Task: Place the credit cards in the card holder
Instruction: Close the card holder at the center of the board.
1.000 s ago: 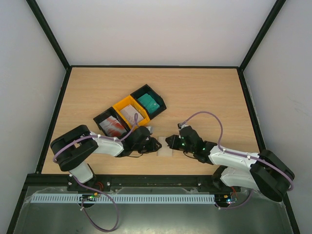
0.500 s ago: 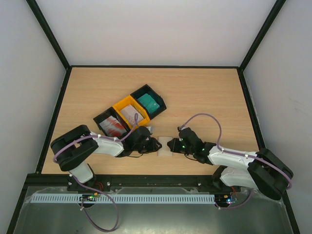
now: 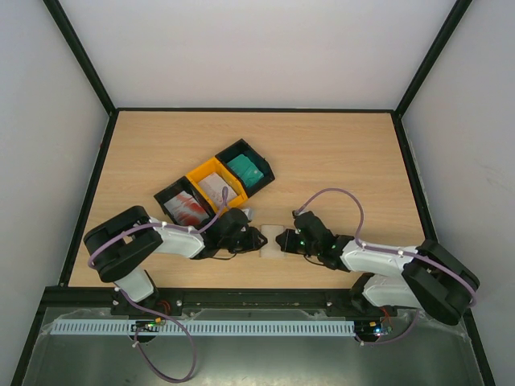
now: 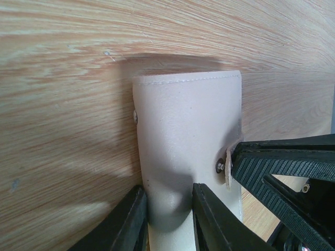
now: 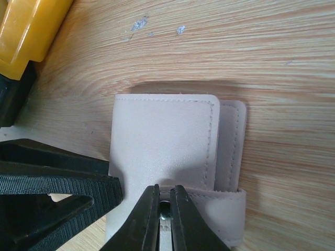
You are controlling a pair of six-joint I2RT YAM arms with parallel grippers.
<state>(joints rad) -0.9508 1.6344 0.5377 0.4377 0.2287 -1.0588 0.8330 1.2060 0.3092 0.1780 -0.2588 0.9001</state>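
1. The table [image 3: 322, 153] is pale wood with walls on three sides.
2. The left arm [image 3: 153, 237] and right arm [image 3: 378, 259] lie low along the near edge. They reach inward and meet at the middle.
3. Three trays stand touching in a slanted row left of centre: a near black tray [image 3: 167, 195], a yellow tray [image 3: 201, 172] and a far black tray [image 3: 241, 148].
4. The wallet [image 3: 272, 244] is beige and folded. It lies flat on the table near the trays but apart from them, between the two grippers.
5. The cards are all in the trays. The red-and-white cards [image 3: 190, 209] are in the near black tray, the pale cards [image 3: 219, 190] in the yellow tray, and the teal cards [image 3: 245, 170] in the far black tray.
6. The left gripper [image 4: 167, 214] has its fingers clamped on one end of the wallet, and the leather dents between them.
7. The right gripper [image 5: 164, 209] has its fingers almost together, pinching the wallet's strap [image 5: 220, 206].
8. The snap [image 4: 220, 166] sits on that strap, right at the right gripper's fingertips.
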